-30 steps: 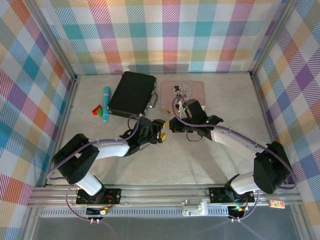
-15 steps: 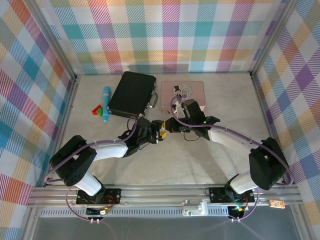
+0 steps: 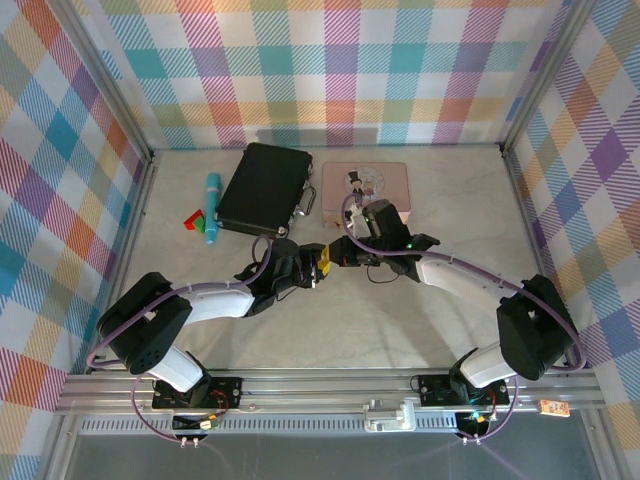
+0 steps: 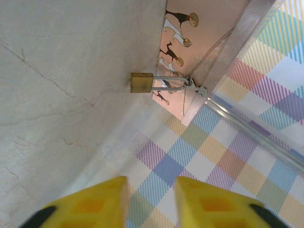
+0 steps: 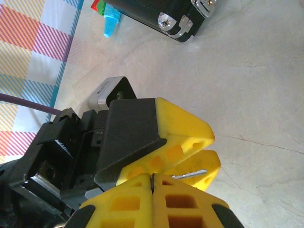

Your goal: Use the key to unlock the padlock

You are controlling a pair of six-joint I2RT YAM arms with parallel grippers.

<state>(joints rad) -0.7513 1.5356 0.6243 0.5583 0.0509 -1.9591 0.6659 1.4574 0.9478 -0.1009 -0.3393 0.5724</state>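
Note:
My right gripper is shut on the key; its thin silvery blade pokes out sideways from the closed pads. My left gripper stands open right against it, with the blade lying between its yellow fingers. In the top view the two grippers meet mid-table, left and right. The left wrist view has the small brass padlock hanging from a clasp. Its silvery shackle runs through the clasp of the pink picture tin.
The pink tin lies behind the right arm. A black case with metal latches sits left of it. A teal pen and a red-green piece lie further left. Checked walls close in the table.
The two grippers have closed the gap between them: the right one shifted left and the left one rose slightly toward it, so their fingertips now meet.

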